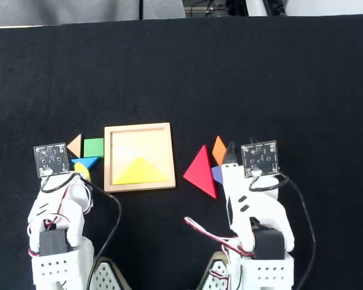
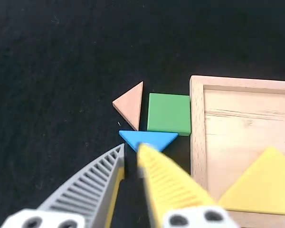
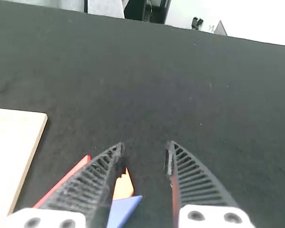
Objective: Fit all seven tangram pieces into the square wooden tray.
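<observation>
The square wooden tray (image 1: 109, 158) (image 2: 197, 133) lies mid-table with a yellow triangle (image 1: 138, 171) (image 2: 261, 183) inside, against its near wall. Left of it sit a tan triangle (image 1: 76, 145) (image 2: 131, 104), a green square (image 1: 94, 147) (image 2: 168, 114) and a blue triangle (image 1: 88, 161) (image 2: 149, 139). My left gripper (image 1: 80, 173) (image 2: 131, 151) is open only a narrow gap, tips at the blue triangle's near edge. Right of the tray lie a red triangle (image 1: 202, 172) (image 3: 61, 183), an orange piece (image 1: 219, 150) (image 3: 124, 185) and a dark blue piece (image 1: 216, 174) (image 3: 123, 209). My right gripper (image 1: 230, 151) (image 3: 144, 154) hangs open over them.
Black cloth covers the table (image 1: 181, 72), with wide bare room beyond the tray and to both sides. Both arm bases stand at the near edge. Most of the tray's floor (image 2: 237, 123) is bare wood.
</observation>
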Controlling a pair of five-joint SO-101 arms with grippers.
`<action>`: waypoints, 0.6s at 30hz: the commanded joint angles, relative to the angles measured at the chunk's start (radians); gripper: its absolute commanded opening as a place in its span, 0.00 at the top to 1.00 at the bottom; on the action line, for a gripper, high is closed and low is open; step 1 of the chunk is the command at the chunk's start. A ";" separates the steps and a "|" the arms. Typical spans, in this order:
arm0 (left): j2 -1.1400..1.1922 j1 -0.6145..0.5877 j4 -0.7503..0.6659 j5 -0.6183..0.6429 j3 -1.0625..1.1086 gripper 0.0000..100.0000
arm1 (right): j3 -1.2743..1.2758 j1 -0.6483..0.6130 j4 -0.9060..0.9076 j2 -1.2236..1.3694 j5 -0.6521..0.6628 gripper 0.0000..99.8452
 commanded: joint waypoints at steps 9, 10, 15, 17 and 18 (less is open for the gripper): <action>-0.009 -0.005 0.005 -0.011 -0.022 0.97 | -0.358 -0.077 0.104 0.133 0.055 0.91; -0.009 -0.004 0.005 -0.011 -0.022 0.97 | -0.404 -0.094 0.106 0.200 0.055 0.91; -0.009 -0.002 0.005 -0.011 -0.019 0.97 | -0.694 -0.164 0.164 0.647 0.048 0.91; -0.009 -0.002 0.003 -0.011 -0.018 0.97 | -0.812 -0.204 0.238 0.816 0.048 0.91; -0.009 -0.002 0.003 -0.011 -0.018 0.97 | -0.866 -0.222 0.279 0.894 0.048 0.91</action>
